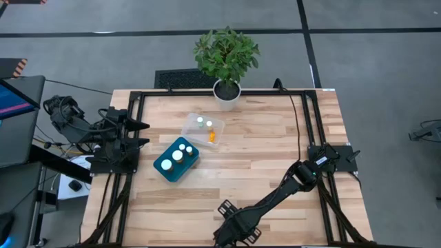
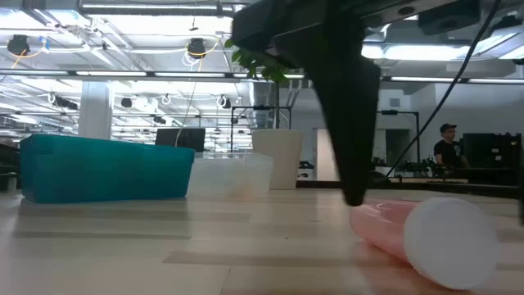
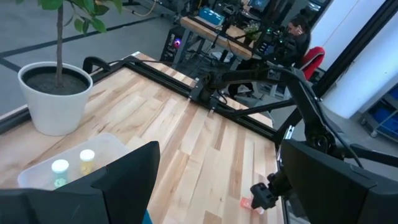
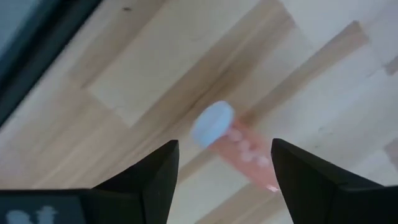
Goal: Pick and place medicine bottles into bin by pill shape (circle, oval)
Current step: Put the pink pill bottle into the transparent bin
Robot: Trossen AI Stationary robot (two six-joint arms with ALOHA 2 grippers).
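My right hand [image 4: 221, 168] hangs partly open above an orange medicine bottle [image 4: 239, 146] lying on its side near the surface's [image 1: 275, 148] front edge, untouched. My left hand [image 1: 141, 134] waits open at the left edge beside the teal bin [image 1: 165, 169]. A person [image 2: 448, 147] stands in the room behind.

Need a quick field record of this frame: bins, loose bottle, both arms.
teal bin: left of table centre, four white-capped bottles inside
clear bin: beside the teal bin, toward the plant pot; two capped bottles upright, one orange bottle on its side
loose bottle: on its side on the wood, orange body, white cap, near front edge
right gripper: partly open, fingers apart above the loose bottle, not gripping it
left gripper: open, holding nothing, parked at the table's left edge
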